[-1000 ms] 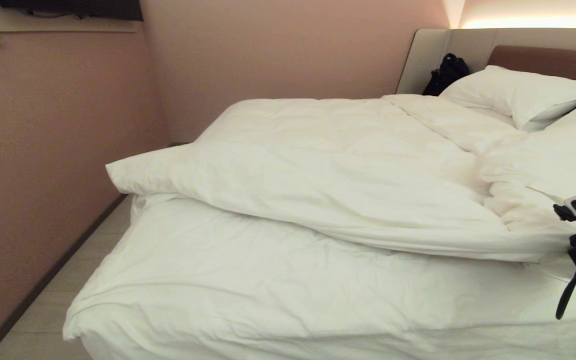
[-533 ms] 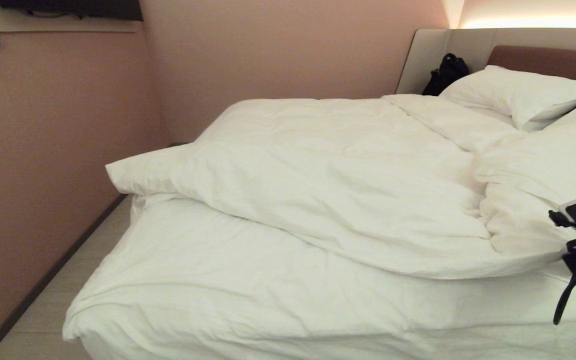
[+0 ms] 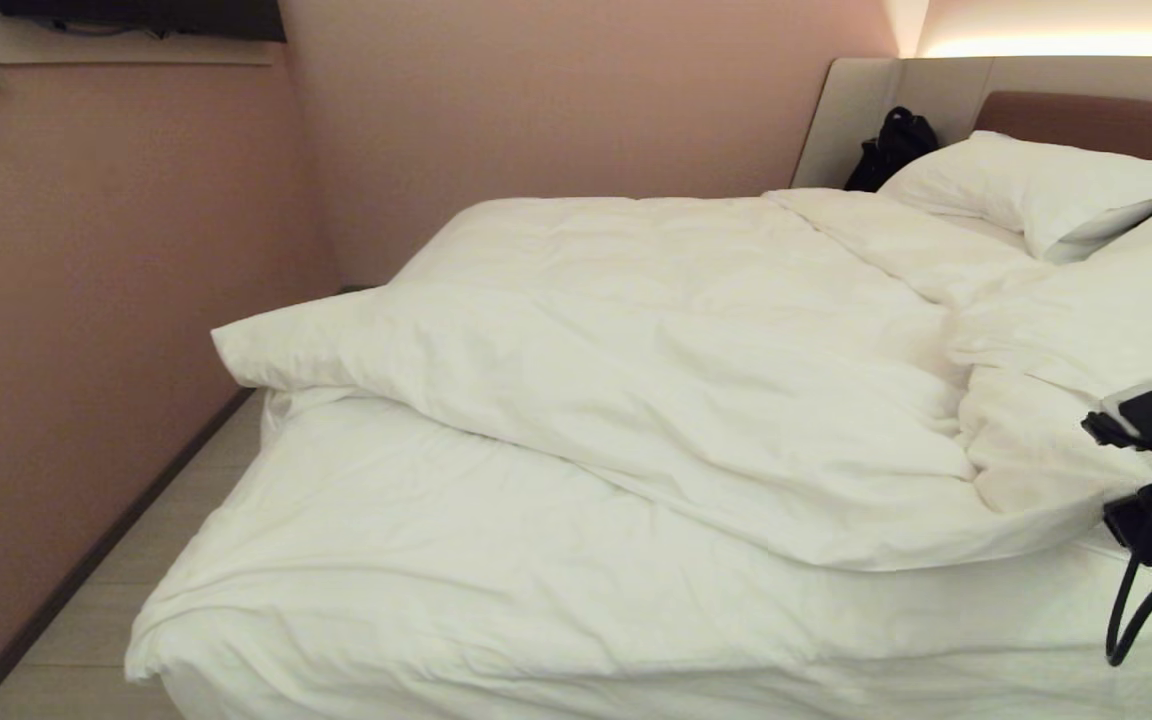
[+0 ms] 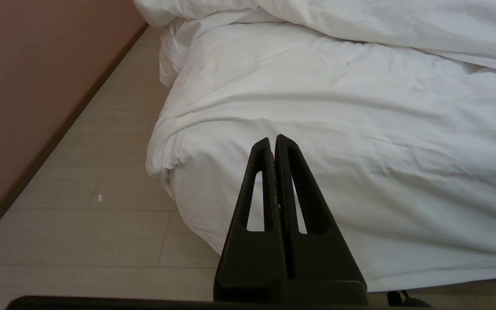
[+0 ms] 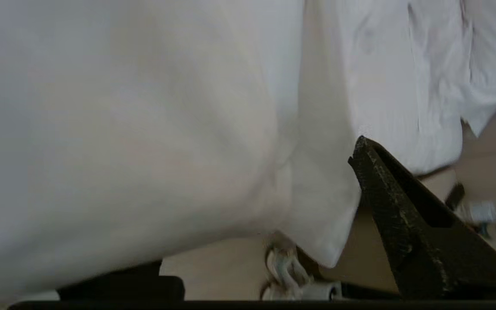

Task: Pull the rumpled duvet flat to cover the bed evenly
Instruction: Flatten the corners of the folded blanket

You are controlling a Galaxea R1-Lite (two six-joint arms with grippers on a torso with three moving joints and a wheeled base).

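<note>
Right tool (image 3: 1151, 470), released beside the rumpled duvet (image 3: 696, 340), frees its edge; left tool (image 4: 274, 144) clenched, idle near the bed (image 4: 360, 193).

The duvet (image 3: 696, 400) is thick, puffy white cloth, matt and softly creased, while the bed (image 3: 496, 590) shows a thinner white cloth sheet, finely wrinkled. The headboard (image 3: 1086, 95) looks padded and smooth. The left tool (image 4: 276, 142) is matt black plastic with a slightly grainy surface.

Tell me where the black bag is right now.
In the head view, the black bag sits at the far right against the headboard, just left of the nearest pillow.
</note>
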